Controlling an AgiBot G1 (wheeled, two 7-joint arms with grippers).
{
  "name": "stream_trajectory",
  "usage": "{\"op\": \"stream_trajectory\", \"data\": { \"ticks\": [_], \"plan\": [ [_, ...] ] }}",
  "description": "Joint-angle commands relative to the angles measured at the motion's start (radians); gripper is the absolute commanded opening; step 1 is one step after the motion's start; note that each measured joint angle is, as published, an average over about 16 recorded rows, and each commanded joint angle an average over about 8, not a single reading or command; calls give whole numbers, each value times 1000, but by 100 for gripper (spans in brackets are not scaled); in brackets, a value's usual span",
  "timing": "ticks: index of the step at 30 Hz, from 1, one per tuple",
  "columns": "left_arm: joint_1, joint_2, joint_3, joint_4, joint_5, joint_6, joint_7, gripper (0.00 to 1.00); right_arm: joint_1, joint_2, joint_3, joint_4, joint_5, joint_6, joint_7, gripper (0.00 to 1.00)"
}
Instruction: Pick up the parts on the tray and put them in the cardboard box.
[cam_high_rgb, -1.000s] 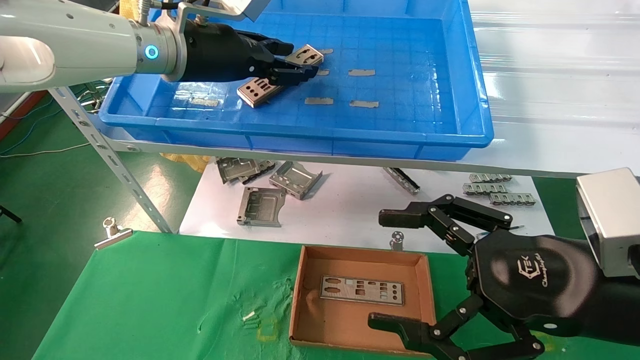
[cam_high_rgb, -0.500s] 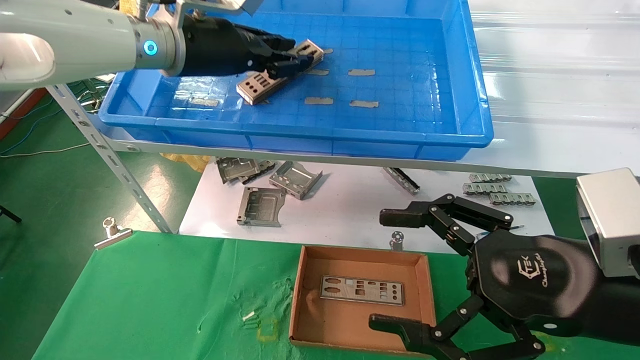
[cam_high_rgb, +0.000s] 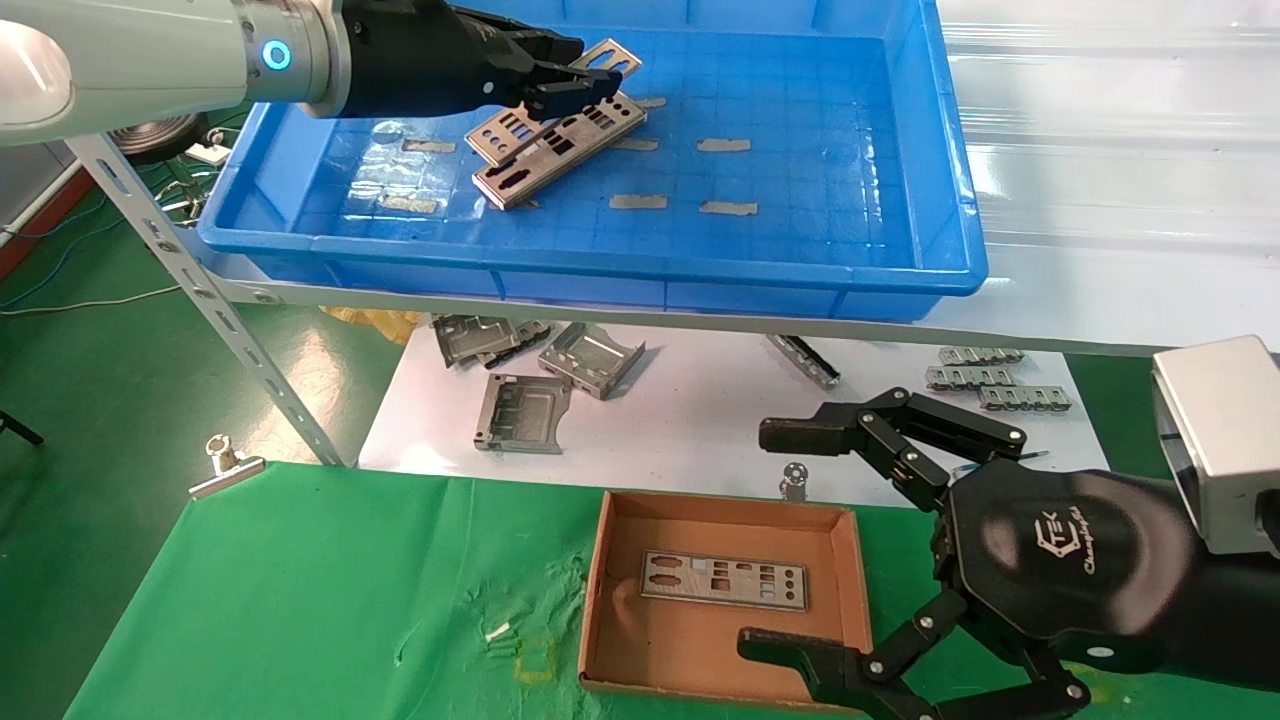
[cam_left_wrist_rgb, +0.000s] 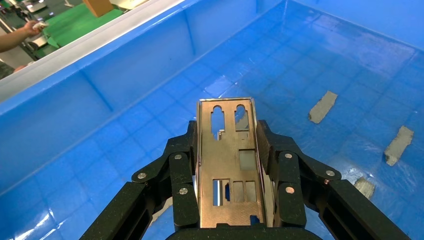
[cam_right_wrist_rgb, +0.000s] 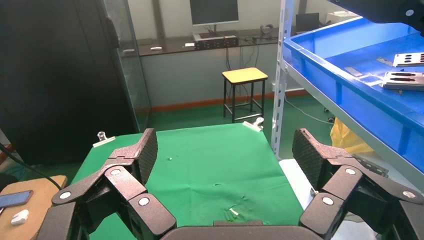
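Observation:
My left gripper (cam_high_rgb: 565, 88) is shut on a silver punched plate (cam_high_rgb: 500, 132) and holds it tilted above the blue tray (cam_high_rgb: 600, 265). In the left wrist view the plate (cam_left_wrist_rgb: 225, 165) sits between both fingers (cam_left_wrist_rgb: 182, 170). A second plate (cam_high_rgb: 570, 148) lies on the tray floor just beneath it. The cardboard box (cam_high_rgb: 606, 560) sits on the green cloth with one plate (cam_high_rgb: 722, 580) flat inside. My right gripper (cam_high_rgb: 760, 540) is open and empty, over the box's right side; the right wrist view shows its pads (cam_right_wrist_rgb: 147, 150) wide apart.
Grey tape-like strips (cam_high_rgb: 722, 145) lie on the tray floor. Bent grey brackets (cam_high_rgb: 520, 410) and small metal pieces (cam_high_rgb: 975, 375) lie on a white sheet under the shelf. A slanted metal shelf strut (cam_high_rgb: 220, 320) and a binder clip (cam_high_rgb: 225, 465) stand at the left.
My left gripper has closed on the upper plate and lifted it off the second plate, moving up and back. The right arm has not moved.

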Motion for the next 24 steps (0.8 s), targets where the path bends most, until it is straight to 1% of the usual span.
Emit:
{"op": "stream_trajectory", "data": {
  "ticks": [1,6,10,14,20,24],
  "plan": [
    [-3,0,0,5,-5,1,2,0,0,0,0,0,0,0,0,100],
    [-24,-8,-8,8,-28,43,22,0,0,0,0,0,0,0,0,100],
    [-41,-19,-17,4,-48,123,54,0,0,0,0,0,0,0,0,100],
    [-51,-39,-26,-8,-72,254,97,0,0,0,0,0,0,0,0,100],
    [-45,-79,-32,-39,-103,514,174,0,0,0,0,0,0,0,0,100],
    [-13,-98,-20,-79,-119,622,222,0,0,0,0,0,0,0,0,100]
  ]
}}
